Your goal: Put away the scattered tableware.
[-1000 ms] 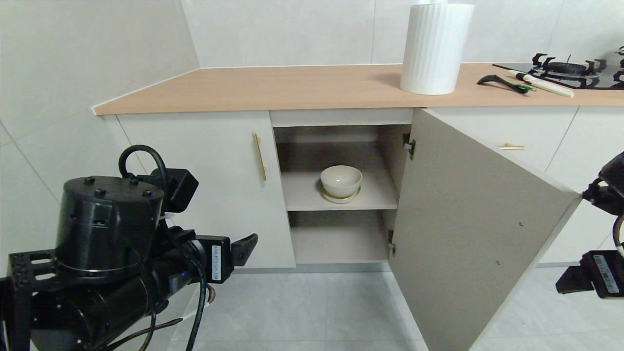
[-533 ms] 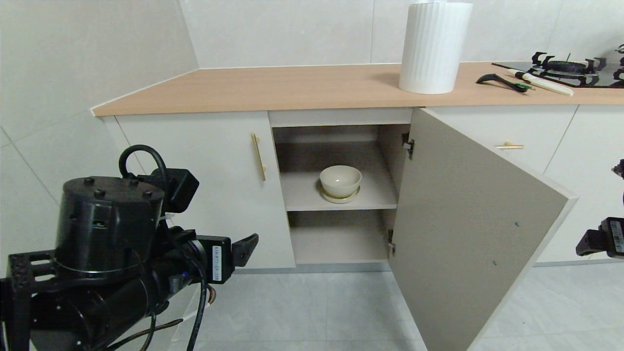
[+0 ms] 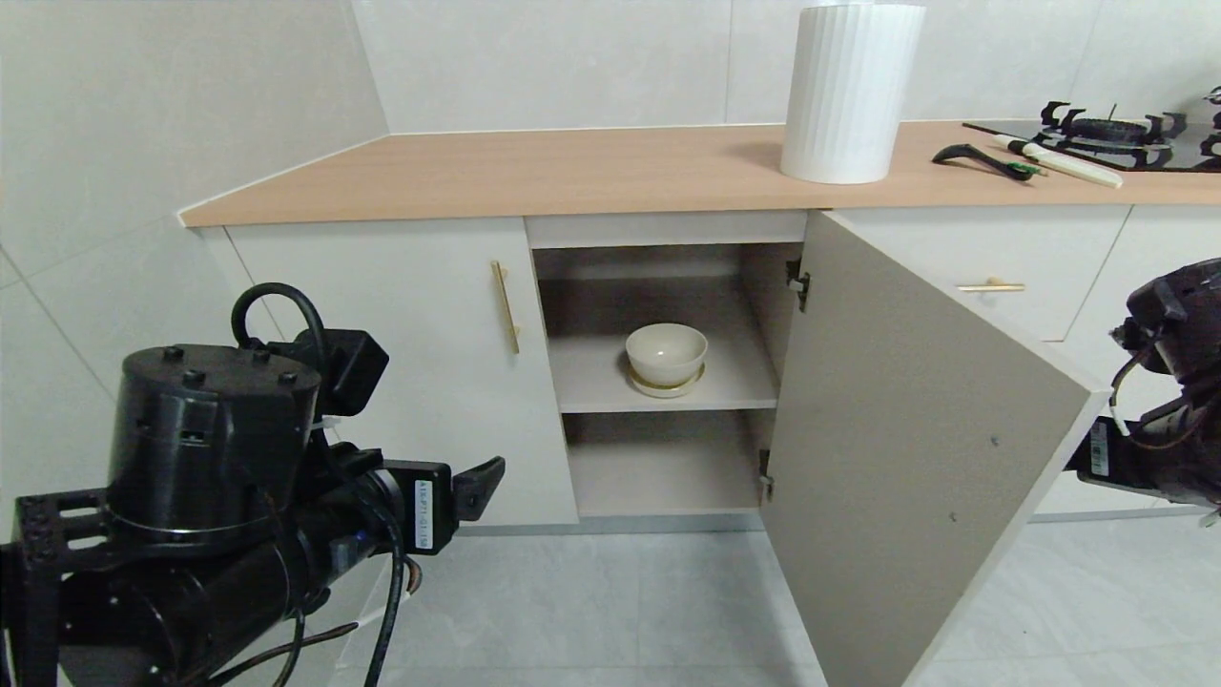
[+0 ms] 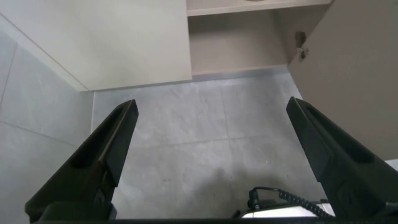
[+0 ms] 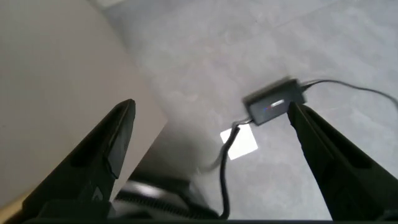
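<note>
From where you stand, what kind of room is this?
Most likely a home kitchen: a wooden countertop with a gas hob at its right end, and below it a cabinet door standing open, showing a bowl on a shelf.

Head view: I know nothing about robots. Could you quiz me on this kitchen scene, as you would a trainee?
1. True or false: the cabinet door stands open.
2. Where is the bowl?
A) on the countertop
B) on a saucer on the cabinet shelf
C) on the floor
3. Fill in: the left gripper is ___ and holds nothing.

Key: 1 true; 2 B; 3 open.
</note>
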Robot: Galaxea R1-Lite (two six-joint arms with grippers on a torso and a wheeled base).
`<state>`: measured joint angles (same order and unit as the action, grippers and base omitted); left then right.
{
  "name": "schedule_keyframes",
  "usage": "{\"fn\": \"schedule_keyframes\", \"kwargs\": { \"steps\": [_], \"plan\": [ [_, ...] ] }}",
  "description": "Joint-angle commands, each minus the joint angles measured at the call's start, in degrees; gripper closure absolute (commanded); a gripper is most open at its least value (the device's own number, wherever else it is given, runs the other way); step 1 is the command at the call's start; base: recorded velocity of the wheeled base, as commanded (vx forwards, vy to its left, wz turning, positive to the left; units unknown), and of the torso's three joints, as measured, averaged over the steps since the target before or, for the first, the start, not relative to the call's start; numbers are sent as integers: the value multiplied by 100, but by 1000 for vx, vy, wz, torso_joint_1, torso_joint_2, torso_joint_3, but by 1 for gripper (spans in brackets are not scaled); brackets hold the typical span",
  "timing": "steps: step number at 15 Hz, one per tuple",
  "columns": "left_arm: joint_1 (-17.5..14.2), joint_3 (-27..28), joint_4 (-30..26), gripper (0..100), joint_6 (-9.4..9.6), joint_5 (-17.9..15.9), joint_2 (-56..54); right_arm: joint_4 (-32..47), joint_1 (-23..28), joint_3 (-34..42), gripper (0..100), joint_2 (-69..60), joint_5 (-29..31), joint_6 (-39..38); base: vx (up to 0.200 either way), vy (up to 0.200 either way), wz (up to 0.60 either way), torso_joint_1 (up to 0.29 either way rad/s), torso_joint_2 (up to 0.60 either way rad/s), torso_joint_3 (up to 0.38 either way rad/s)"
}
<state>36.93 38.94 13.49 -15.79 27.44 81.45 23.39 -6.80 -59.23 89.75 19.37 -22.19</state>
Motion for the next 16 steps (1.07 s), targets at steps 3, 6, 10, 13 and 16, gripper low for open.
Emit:
{"fn": "schedule_keyframes", "kwargs": {
  "steps": [3, 6, 10, 13, 16],
  "plan": [
    [-1, 9, 4, 0, -3, -2, -6, -19, -884, 26, 0, 96, -408, -146, 0, 0, 0, 0, 0, 0],
    [-10, 26, 4, 0, -12, -2, 3, -494, -1605, -18, 0, 307, -882, -154, 0, 0, 0, 0, 0, 0],
    [-10, 35, 4, 0, -30, -2, -6, -1698, -2290, 17, 0, 975, -1269, -146, 0, 0, 0, 0, 0, 0],
    [-10, 44, 13, 0, -30, 7, -23, -2568, -2370, -18, 0, 1352, -1603, -128, 0, 0, 0, 0, 0, 0],
    [-10, 44, 13, 0, -21, 7, -23, -3456, -2519, -36, 0, 1766, -1665, -102, 0, 0, 0, 0, 0, 0]
  ]
}}
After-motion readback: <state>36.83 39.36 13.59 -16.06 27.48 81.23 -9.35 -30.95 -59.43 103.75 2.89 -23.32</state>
